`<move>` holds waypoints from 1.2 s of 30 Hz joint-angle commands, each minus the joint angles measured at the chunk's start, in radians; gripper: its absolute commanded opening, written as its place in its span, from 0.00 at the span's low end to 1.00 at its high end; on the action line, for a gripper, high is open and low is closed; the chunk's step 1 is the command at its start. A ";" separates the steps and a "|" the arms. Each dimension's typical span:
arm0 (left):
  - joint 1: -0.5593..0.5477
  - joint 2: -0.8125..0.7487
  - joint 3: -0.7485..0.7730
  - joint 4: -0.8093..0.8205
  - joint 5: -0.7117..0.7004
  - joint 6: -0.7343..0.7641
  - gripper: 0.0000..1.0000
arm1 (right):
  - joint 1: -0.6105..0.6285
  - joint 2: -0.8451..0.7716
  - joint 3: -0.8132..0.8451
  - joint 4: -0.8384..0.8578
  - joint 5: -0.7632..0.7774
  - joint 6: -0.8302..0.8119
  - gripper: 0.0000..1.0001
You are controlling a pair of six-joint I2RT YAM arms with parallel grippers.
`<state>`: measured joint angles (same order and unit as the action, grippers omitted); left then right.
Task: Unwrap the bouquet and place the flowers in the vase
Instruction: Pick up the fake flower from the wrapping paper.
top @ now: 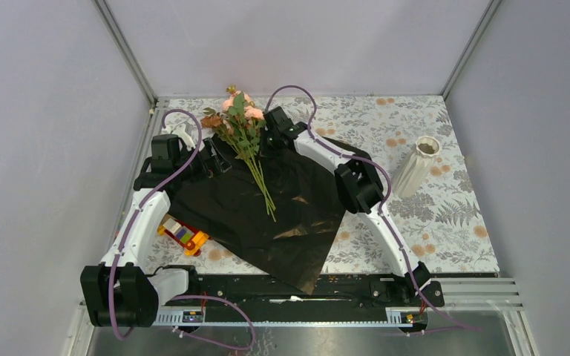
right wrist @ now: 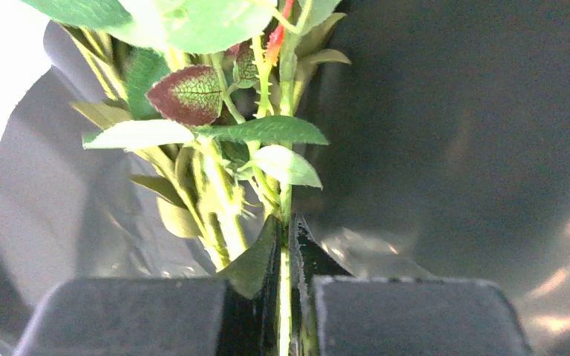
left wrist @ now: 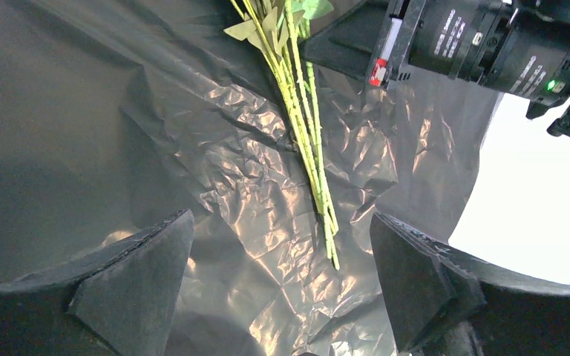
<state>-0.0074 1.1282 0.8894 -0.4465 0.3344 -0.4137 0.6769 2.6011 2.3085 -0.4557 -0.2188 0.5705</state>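
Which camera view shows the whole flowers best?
Top external: the flowers show whole, blooms to stem ends, over the black wrapping paper. Left wrist shows only lower stems; right wrist only leaves and stems in the shut right gripper.

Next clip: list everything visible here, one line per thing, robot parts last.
flowers: one bunch, peach-pink blooms and green stems, lying on the wrapping paper
wrapping paper: one sheet, glossy black, spread open mid-table
vase: one, white ribbed, upright on the right
toy-block car: one, multicoloured, at the paper's near-left edge
table: one, grey leaf-patterned cover
left gripper: fingers open, over the paper
right gripper: fingers shut on the flowers' stems
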 commanded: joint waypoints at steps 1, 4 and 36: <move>0.006 -0.022 0.005 0.045 0.019 0.018 0.96 | 0.017 -0.194 -0.205 0.168 0.085 -0.041 0.00; 0.027 -0.022 0.004 0.046 0.019 0.017 0.96 | 0.017 -0.297 -0.364 0.310 0.138 -0.054 0.00; 0.033 -0.110 -0.044 0.139 0.016 0.019 0.96 | 0.019 -0.745 -0.727 0.570 0.255 -0.116 0.00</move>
<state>0.0200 1.0809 0.8627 -0.4095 0.3374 -0.4107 0.6846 1.9945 1.6222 0.0231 -0.0143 0.5011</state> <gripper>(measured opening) 0.959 0.032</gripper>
